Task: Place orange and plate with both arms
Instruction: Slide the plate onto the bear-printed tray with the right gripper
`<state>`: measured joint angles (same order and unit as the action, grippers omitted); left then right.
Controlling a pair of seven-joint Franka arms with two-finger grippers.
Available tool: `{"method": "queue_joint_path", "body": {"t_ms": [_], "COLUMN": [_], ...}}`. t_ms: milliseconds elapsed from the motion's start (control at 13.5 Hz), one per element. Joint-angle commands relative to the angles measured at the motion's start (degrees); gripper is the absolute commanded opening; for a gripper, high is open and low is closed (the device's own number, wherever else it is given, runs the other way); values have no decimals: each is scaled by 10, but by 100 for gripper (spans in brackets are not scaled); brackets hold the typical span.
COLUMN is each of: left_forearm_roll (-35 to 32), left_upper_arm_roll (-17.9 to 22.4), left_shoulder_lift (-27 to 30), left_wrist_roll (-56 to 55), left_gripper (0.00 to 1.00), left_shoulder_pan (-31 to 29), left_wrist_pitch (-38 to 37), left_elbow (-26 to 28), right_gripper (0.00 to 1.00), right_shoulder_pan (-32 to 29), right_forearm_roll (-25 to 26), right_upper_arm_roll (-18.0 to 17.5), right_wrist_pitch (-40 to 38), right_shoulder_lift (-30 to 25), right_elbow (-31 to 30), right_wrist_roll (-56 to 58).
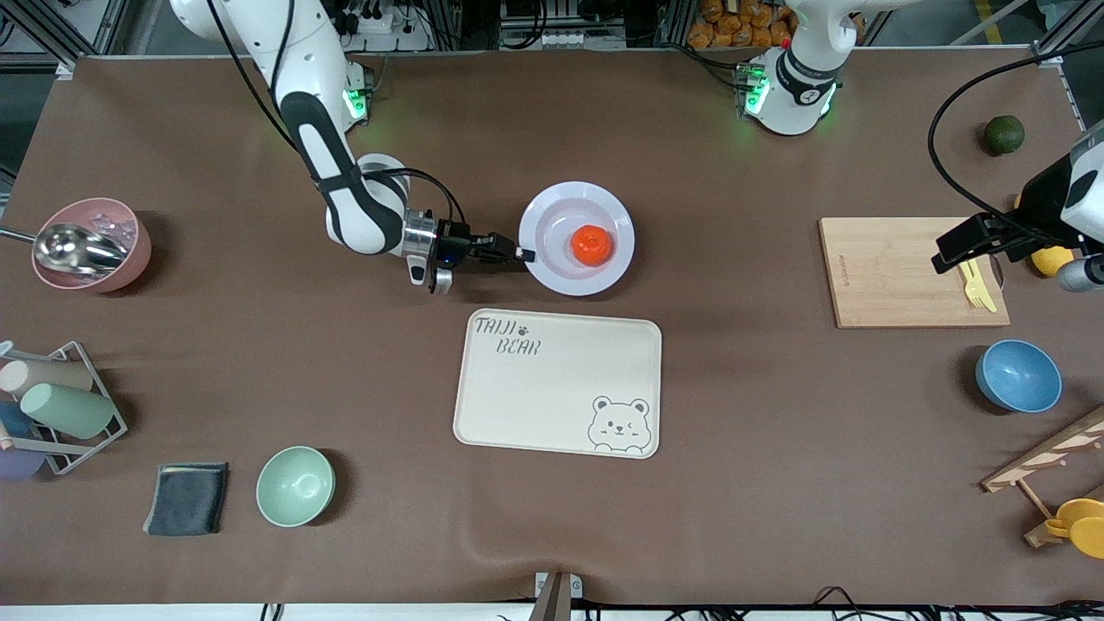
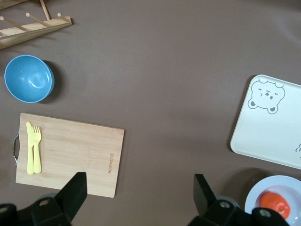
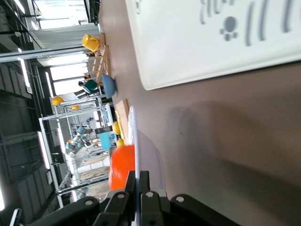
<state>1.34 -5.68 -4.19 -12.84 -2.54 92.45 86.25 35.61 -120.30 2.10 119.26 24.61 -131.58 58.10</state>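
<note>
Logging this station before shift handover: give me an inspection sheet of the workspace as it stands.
Surface: brown table cover, rippled at its near edge.
Job's things: orange sits in the plate.
Clutter: bear tray, cutting board with yellow cutlery, blue bowl, green bowl, pink bowl, grey cloth.
Grippers: right gripper shut on the plate's rim; left gripper open, waiting over the cutting board.
Cables: black cable looping over the table.
Surroundings: lab with other robot stations, bread rolls beyond the far edge.

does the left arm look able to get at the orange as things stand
Probably yes: the orange sits uncovered on the plate, the right gripper pinches only the rim, and the open left gripper hangs over the cutting board.
</note>
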Motion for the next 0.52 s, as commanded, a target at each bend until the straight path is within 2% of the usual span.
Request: {"method": "queue_joint_path", "body": {"t_ms": [0, 223, 445], "left_forearm_roll": [6, 6, 6], "left_upper_arm_roll": [0, 0, 0], "left_shoulder_lift": [15, 14, 12], "left_wrist_roll": [5, 5, 5], "left_gripper": [100, 100, 100], "left_shoulder_pan": [0, 1, 2], "left_wrist_pitch": [-6, -6, -4], "left_elbow": [9, 9, 10], "right_gripper": [0, 0, 0], "right_shoulder_pan": [-8, -30, -52], "right_forearm_roll": [-16, -15, -15], "right_upper_arm_roll": [2, 5, 5], "right_wrist_pitch": [0, 8, 38], "right_shoulder_lift": [-34, -27, 8], "right_elbow": [-9, 15, 86], "right_wrist_roll": [-33, -43, -44]}}
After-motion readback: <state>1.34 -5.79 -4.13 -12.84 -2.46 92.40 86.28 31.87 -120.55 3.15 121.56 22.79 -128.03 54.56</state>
